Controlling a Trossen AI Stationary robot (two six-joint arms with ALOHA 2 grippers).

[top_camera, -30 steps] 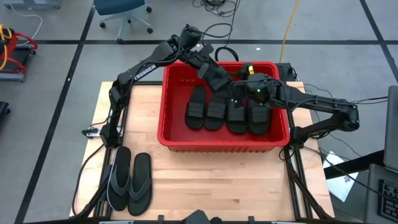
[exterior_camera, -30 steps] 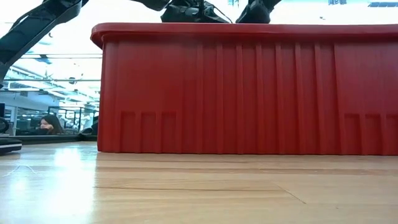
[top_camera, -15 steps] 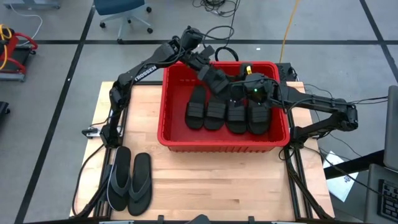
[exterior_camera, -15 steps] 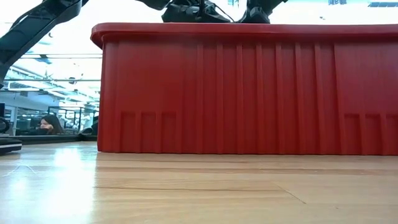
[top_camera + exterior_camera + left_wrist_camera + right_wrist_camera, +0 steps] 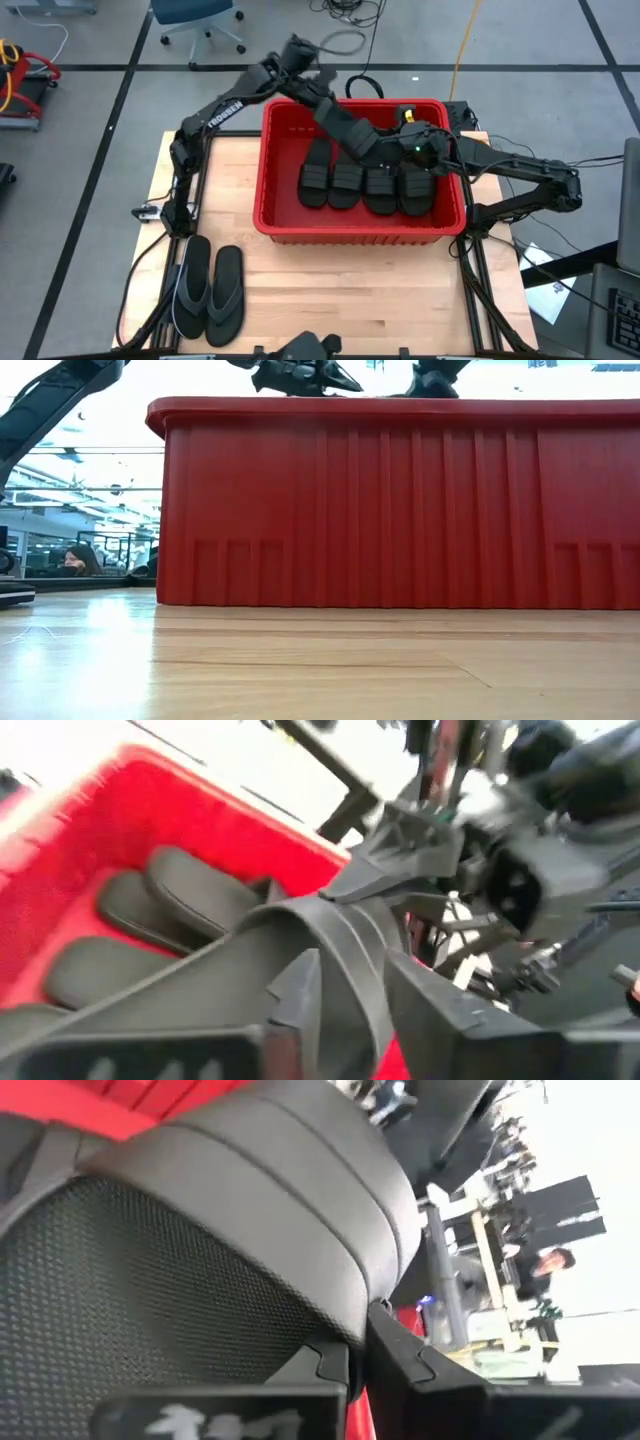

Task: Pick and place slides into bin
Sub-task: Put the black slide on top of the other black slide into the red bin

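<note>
High view: a slide (image 5: 352,138) hangs diagonally over the bin's (image 5: 280,226) upper middle, right gripper (image 5: 392,152) pinching its lower end, left gripper (image 5: 318,104) loosening at its upper-left end.

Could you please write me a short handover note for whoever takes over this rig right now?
Right gripper: jaws shut on the held slide, above the bin.
Left gripper: at that slide's other end.
Done: four slides lie side by side in the bin.
To do: drop the held slide in.
</note>
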